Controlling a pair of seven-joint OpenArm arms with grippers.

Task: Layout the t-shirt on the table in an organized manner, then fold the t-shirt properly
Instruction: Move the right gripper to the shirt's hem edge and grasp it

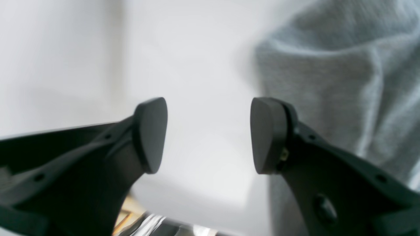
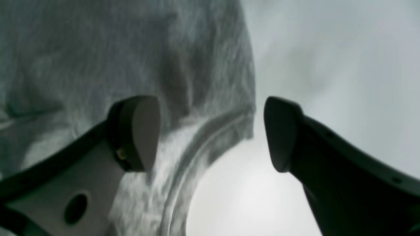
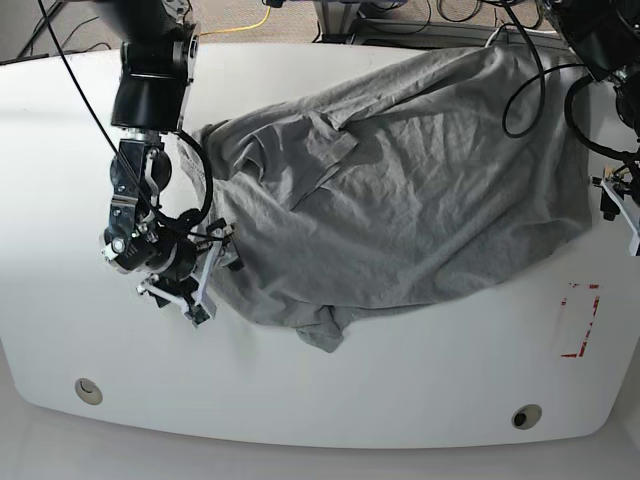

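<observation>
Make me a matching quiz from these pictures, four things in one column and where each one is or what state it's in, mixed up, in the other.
Things:
1. t-shirt
2. red tape outline
3. right gripper
4. left gripper

Place or state:
A. open, with a curved grey hem running between its fingers
B. crumpled, spread across the middle of the table
C. open, over bare white table beside the fabric edge
D. on the tabletop, near the base view's right edge

Pairs: 1-B, 2-D, 3-A, 4-C
</observation>
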